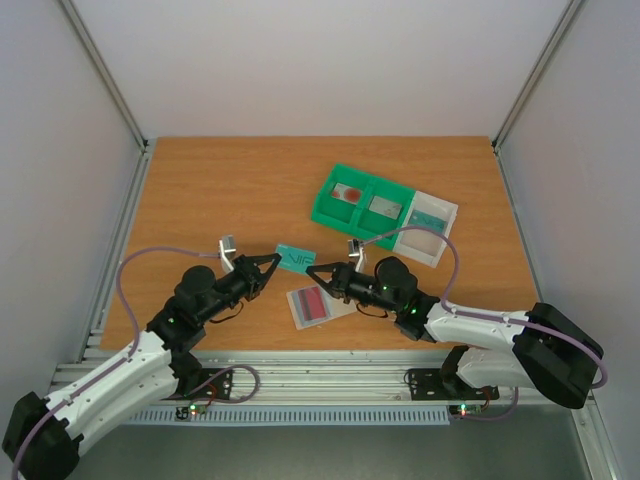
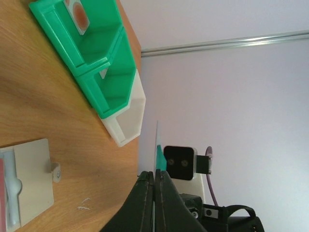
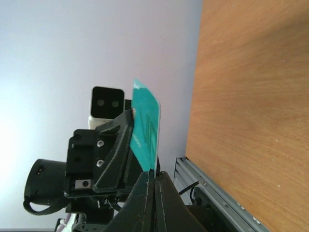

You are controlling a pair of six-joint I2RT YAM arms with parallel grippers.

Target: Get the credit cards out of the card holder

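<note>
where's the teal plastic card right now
Top view, centre: the teal plastic card is off the table, pinched between left gripper and right gripper, just beyond the open beige wallet.

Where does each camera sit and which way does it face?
Top external: above and behind the robot, looking down on the table; both arms show.
Left wrist: on the left arm, facing the green tray past the shut left gripper.
Right wrist: on the right arm, facing the left arm past the shut right gripper.
All three share the teal card, pinched by both grippers.
</note>
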